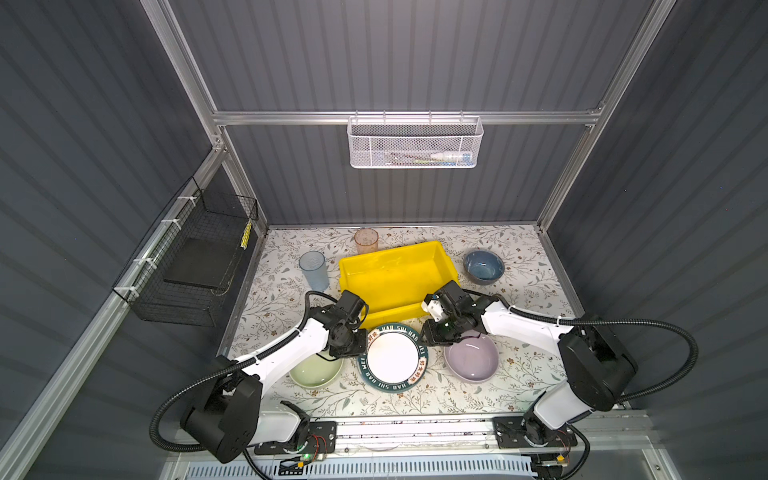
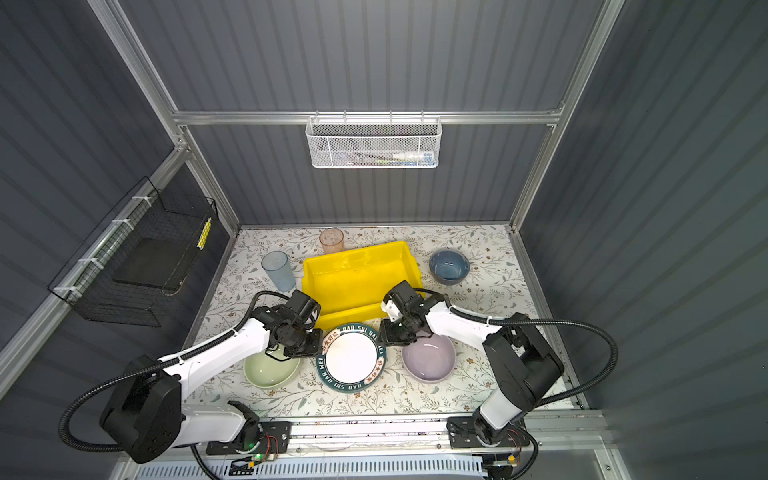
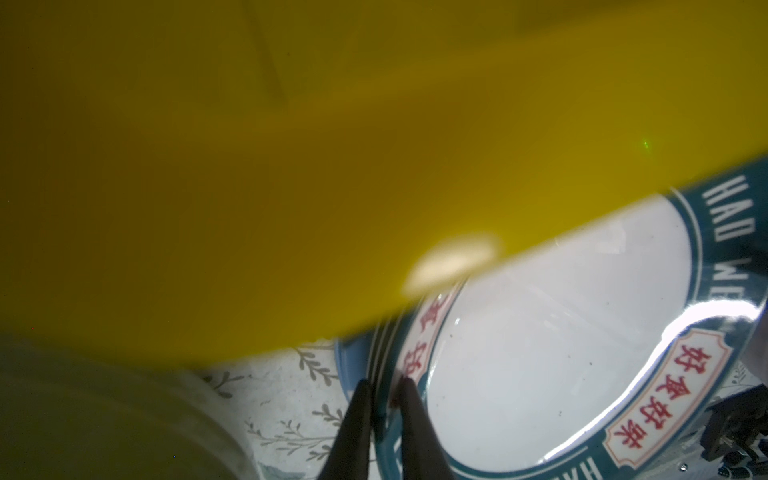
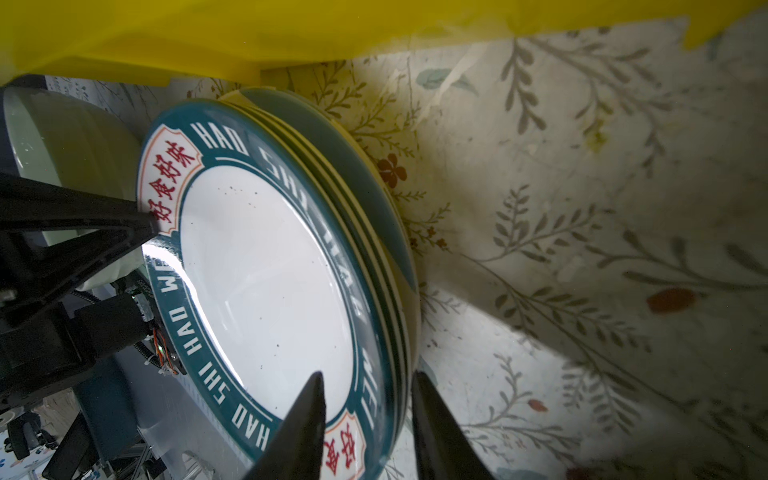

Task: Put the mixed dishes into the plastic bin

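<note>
The plate stack (image 1: pixel 392 357), topped by a green-rimmed lettered plate, lies on the floral tabletop (image 1: pixel 415 399) directly between the two tools, with its far edge right against the near wall of the yellow bin (image 1: pixel 395 278). The left tool (image 1: pixel 360 347) has its two dark fingers (image 3: pixel 357 428) drawn close together, pinching the rim of the stack on its side. The right tool (image 1: pixel 428 336) straddles the opposite rim with its fingers (image 4: pixel 305 428) partly apart, one over the top plate's face and one outside the stacked edges. Whether they press on the stack is not clear. The bin sits just ahead of both tools and has no dishes in it. A pale green bowl (image 1: pixel 316 374) rests beside the left tool on the side away from the plates, partly beneath that arm. A lilac bowl (image 1: pixel 471 359) sits just beside the right tool on its outer side. Well beyond the right tool, past the bin's end, stands a blue bowl (image 1: pixel 483 266). Beyond the left tool a blue tumbler (image 1: pixel 313 270) stands near the bin's other end, and a pinkish tumbler (image 1: pixel 366 241) stands behind the bin's far wall.
</note>
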